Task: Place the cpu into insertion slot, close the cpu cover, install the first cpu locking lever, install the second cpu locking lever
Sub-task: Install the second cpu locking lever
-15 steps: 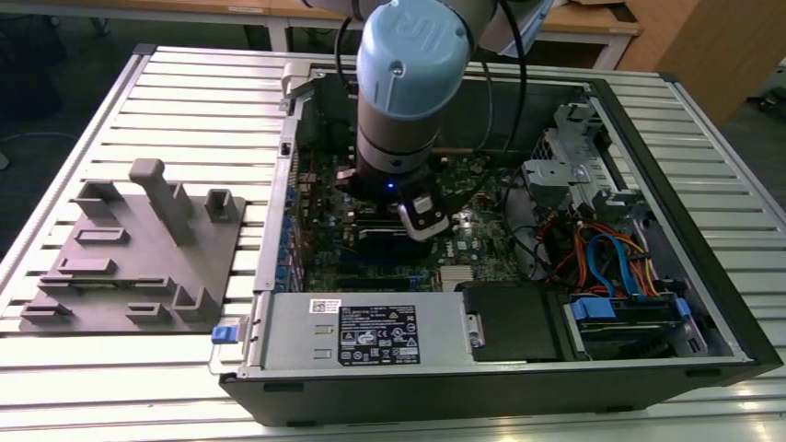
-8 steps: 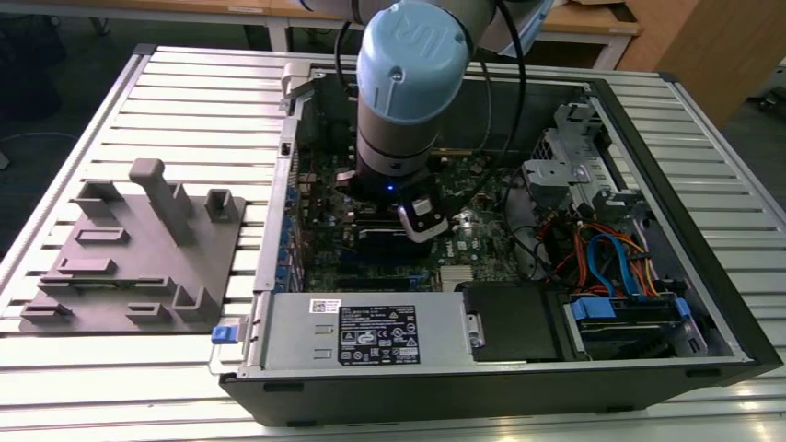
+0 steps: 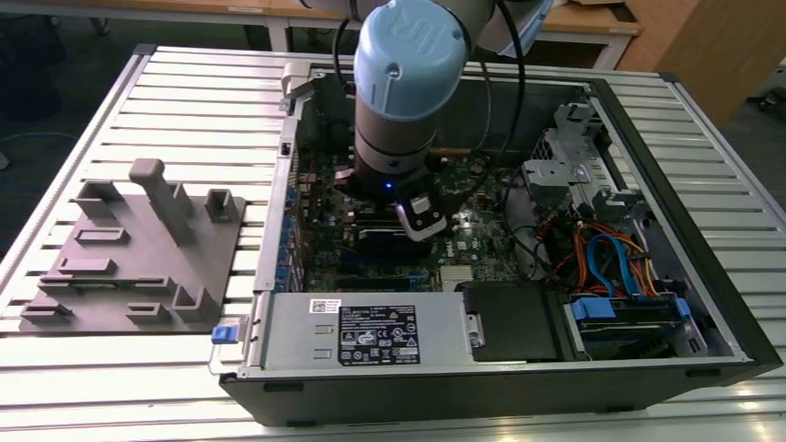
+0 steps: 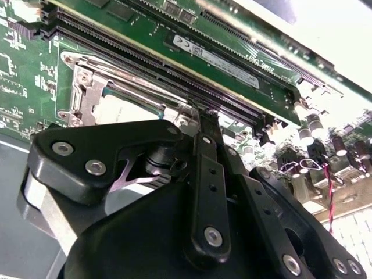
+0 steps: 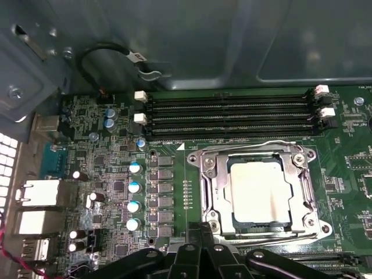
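The cpu (image 5: pixel 258 192) lies flat in the insertion slot (image 5: pixel 256 222), its dull silvery top showing through the window of the cpu cover (image 5: pixel 211 189). The cover lies down over it. A thin wire lever (image 5: pixel 250 144) runs along the socket edge beside the memory slots. My gripper (image 5: pixel 204 247) hovers at the socket's opposite edge, fingers together with nothing between them. In the second wrist view the gripper (image 4: pixel 206 116) has its tips right at the corner of the cover (image 4: pixel 87 87), beside the cpu (image 4: pixel 125 107). In the exterior view the gripper (image 3: pixel 421 226) reaches down into the open computer case.
Long black memory slots (image 5: pixel 232 113) run beside the socket. Upright capacitors (image 5: pixel 134 186) and rear ports (image 5: pixel 38 195) stand further along the board. The case holds a power supply (image 3: pixel 368 336) and blue and orange cables (image 3: pixel 608 258). A grey fixture plate (image 3: pixel 135 249) lies at the exterior view's left.
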You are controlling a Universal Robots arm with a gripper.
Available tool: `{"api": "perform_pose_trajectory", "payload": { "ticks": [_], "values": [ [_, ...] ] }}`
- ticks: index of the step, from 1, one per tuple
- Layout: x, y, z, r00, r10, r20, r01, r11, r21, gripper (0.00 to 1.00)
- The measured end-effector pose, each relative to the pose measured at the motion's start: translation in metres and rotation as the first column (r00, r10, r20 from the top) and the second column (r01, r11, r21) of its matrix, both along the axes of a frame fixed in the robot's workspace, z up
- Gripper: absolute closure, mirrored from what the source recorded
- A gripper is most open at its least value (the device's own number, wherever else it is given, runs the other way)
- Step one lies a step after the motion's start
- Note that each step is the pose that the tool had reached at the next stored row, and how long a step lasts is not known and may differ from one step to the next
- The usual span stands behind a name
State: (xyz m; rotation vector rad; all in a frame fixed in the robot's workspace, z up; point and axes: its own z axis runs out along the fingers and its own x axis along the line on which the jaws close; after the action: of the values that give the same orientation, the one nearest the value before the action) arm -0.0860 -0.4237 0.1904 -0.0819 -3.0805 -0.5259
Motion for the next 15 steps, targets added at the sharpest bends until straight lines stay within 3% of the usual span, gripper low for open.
{"api": "perform_pose_trajectory", "payload": {
  "ticks": [5, 11, 15],
  "values": [
    [-0.0013, -0.0001, 0.0047, 1.0000, 0.000, -0.0001, 0.000, 1.0000, -0.0004, 0.90],
    [-0.0022, -0.0001, 0.0152, 1.0000, 0.000, -0.0002, 0.000, 1.0000, -0.0004, 0.90],
    [-0.0022, 0.0000, 0.0155, 1.0000, 0.000, 0.0000, 0.000, 1.0000, 0.0000, 0.90]
  ]
}}
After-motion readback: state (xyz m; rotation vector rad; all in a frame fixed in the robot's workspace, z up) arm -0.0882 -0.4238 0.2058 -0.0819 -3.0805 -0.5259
